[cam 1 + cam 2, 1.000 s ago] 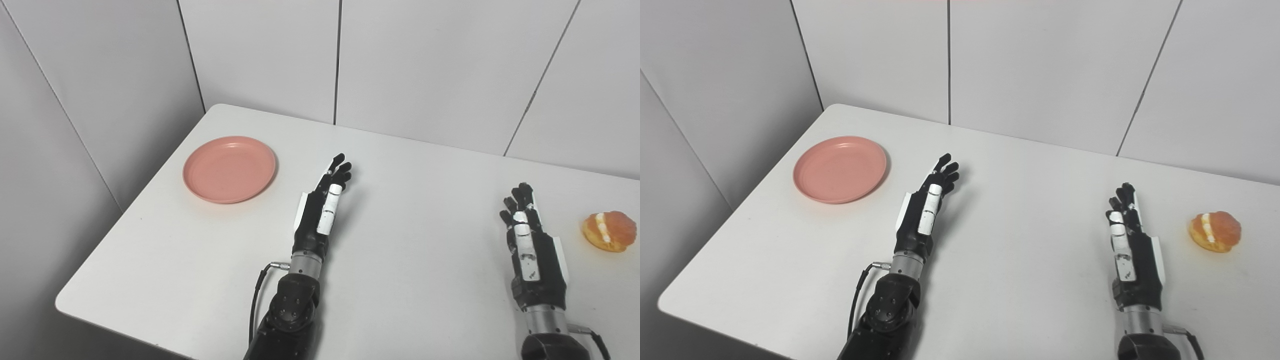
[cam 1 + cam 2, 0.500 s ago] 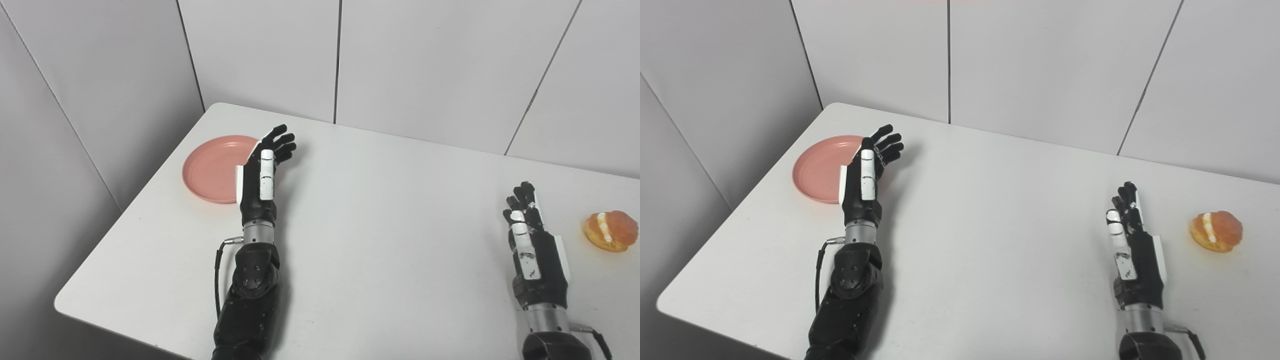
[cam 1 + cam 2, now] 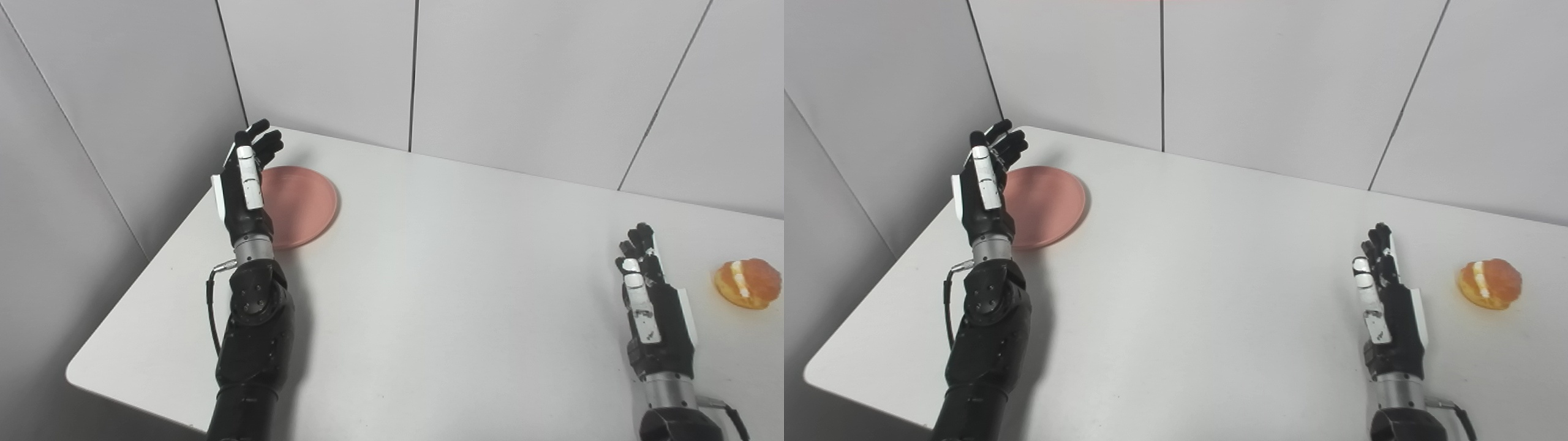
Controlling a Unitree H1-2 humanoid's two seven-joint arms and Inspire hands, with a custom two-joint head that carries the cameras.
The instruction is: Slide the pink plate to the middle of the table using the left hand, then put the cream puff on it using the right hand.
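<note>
Grey walls stand behind the white table (image 3: pixel 465 294). The left hand (image 3: pixel 244 184), fingers apart, is at the pink plate's (image 3: pixel 303 205) left edge to push it rightward. The right hand (image 3: pixel 652 300), fingers loosely apart and empty, waits near the cream puff (image 3: pixel 746 283).

The plate (image 3: pixel 300 205) lies on the table (image 3: pixel 429 294) near its far left corner; the left hand (image 3: pixel 245 180) stands over the plate's left edge, hiding that side, its arm running back along the table's left side to the near edge. The puff (image 3: pixel 745 282) lies on the table at the far right, well apart from the plate; the right hand (image 3: pixel 652 294) is just left of the puff, not touching it; the middle of the table lies between the two hands.
</note>
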